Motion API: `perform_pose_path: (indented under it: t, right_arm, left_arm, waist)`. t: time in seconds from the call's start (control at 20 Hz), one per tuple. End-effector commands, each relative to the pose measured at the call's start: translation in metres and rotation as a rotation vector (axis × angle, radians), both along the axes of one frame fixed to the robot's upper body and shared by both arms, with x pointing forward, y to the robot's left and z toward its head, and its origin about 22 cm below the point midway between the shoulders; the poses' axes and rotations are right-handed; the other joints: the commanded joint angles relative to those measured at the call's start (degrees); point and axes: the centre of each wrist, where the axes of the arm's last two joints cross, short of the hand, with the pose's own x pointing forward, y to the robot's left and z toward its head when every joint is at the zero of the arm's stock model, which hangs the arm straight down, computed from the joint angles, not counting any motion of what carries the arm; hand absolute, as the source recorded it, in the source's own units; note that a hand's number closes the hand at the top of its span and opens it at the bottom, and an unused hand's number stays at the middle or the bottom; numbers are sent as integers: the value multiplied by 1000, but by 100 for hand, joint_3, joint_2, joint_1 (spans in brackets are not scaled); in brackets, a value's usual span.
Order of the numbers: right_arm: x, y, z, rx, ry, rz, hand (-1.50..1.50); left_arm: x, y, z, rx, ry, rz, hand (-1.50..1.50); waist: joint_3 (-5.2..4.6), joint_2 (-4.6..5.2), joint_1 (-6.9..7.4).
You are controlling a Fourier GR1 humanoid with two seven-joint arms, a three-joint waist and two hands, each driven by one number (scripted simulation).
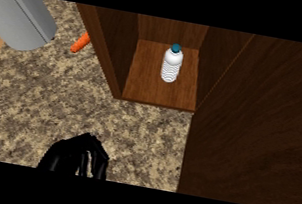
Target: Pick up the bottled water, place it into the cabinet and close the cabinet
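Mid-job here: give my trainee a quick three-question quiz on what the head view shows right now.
1. True or false: the bottle stands inside the cabinet.
2. The cabinet door is: A) shut, B) open, C) missing.
3. What orange thing lies on the counter left of the cabinet?

Key:
1. True; it stands upright on the shelf.
2. B; it is swung open at the view's right.
3. A carrot, beside the grey appliance. One robot hand shows at the lower edge, holding nothing.
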Motion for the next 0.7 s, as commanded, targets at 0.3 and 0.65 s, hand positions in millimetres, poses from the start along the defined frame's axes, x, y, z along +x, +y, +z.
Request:
perform_pose_path:
  t: [0.3,0.65]
  right_arm:
    - [-11,50,45,-133,-158,193,150]
    - [-11,61,52,-158,-163,309,150]
  left_arm:
    - [-8,71,42,-9,-53,32,-150]
    - [-17,106,47,15,-79,92,-150]
  waist:
    - [-14,-26,-23]
    - [-48,-53,-1]
